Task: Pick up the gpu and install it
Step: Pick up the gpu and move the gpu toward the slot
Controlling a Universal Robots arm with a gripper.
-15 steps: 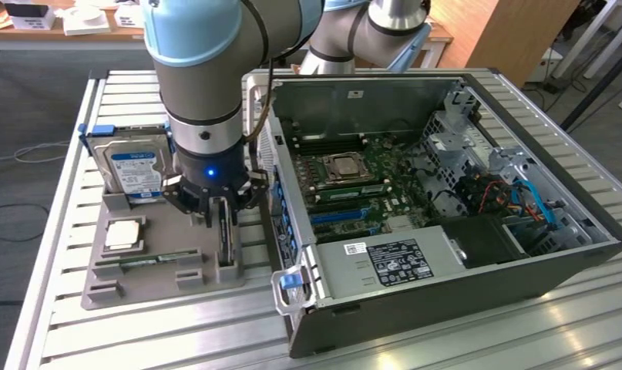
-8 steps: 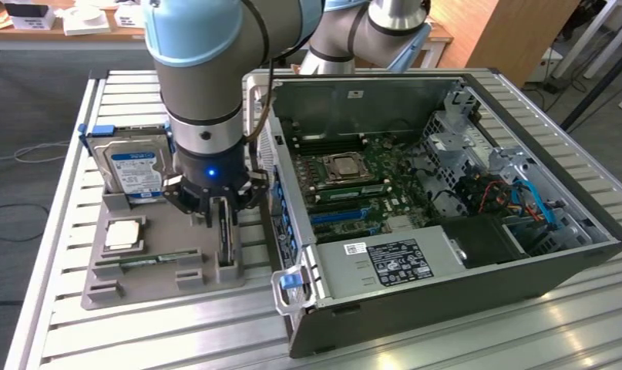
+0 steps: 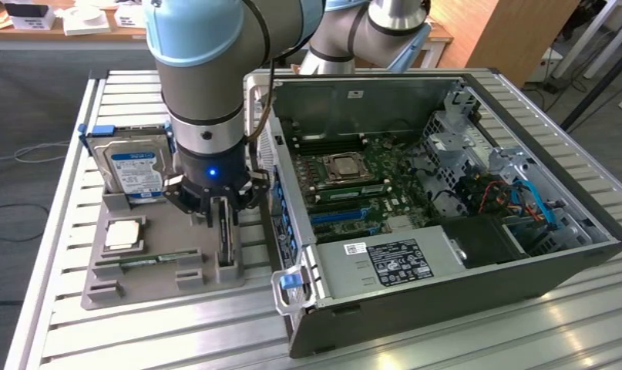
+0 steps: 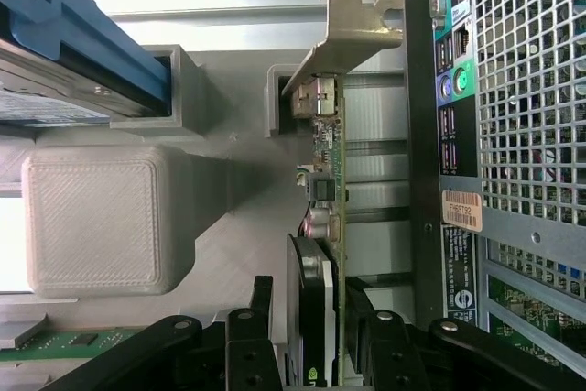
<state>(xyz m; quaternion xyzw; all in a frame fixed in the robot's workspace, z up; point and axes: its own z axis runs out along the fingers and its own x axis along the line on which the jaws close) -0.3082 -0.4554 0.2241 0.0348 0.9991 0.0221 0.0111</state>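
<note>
Starting at the exterior view's left and finding a grey tray [image 3: 146, 291] lying on the slatted metal table [image 3: 58, 231], carrying a hard drive [image 3: 136, 166] upright at its far end, a processor chip [image 3: 122, 233] lying flat nearer the middle and a memory stick [image 3: 146, 262] set along its near side. Moving rightward to the tray's right edge and meeting the gpu [image 3: 226, 243] standing on its long edge in a slot there, just beside the computer case [image 3: 475, 301]. Reaching down over that card with the gripper [image 3: 222, 220], keeping the jaws apart and straddling the board on both sides rather than clamping it. Checking the wrist view and seeing the gpu [image 4: 322, 217] edge-on, its pale bracket [image 4: 352, 29] sitting at the end farther from the camera, one dark finger [image 4: 252, 336] flanking it on one side and a second on the other, narrow gaps showing between them and the card. Continuing to the exterior view's right and taking in the case lying open on its side, showing the motherboard [image 3: 368, 185] and the power supply [image 3: 388, 260].
</note>
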